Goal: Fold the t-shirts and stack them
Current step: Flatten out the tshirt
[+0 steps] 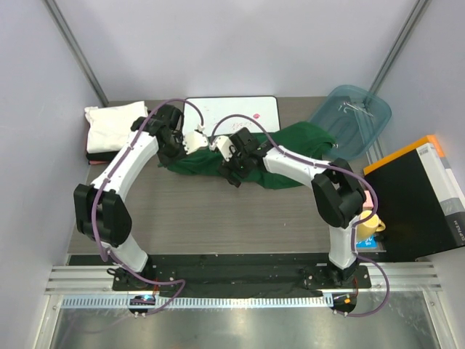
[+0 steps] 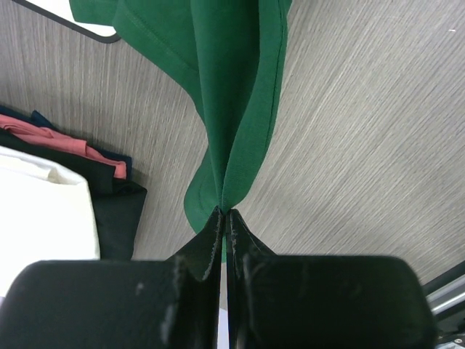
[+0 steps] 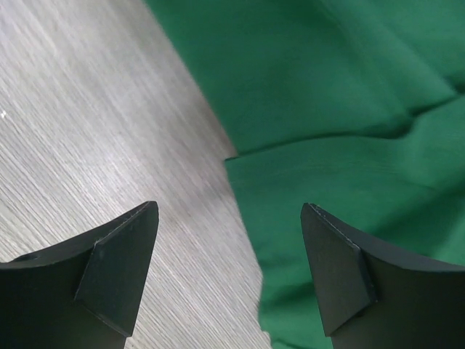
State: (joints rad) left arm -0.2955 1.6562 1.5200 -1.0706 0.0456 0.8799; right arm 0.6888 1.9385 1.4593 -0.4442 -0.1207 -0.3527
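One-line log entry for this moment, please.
left end effector: shut on green shirt | right end effector: open over shirt edge | folded shirts: far left

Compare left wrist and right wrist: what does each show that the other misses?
Only left wrist: the left gripper shut on a pinched fold of the green shirt, plus a folded stack at the left edge with a white shirt, a pink layer and a black shirt.
Only right wrist: the right gripper open, fingers spread above the shirt's edge, gripping nothing.
Both: the green shirt and the grey wood-grain table.
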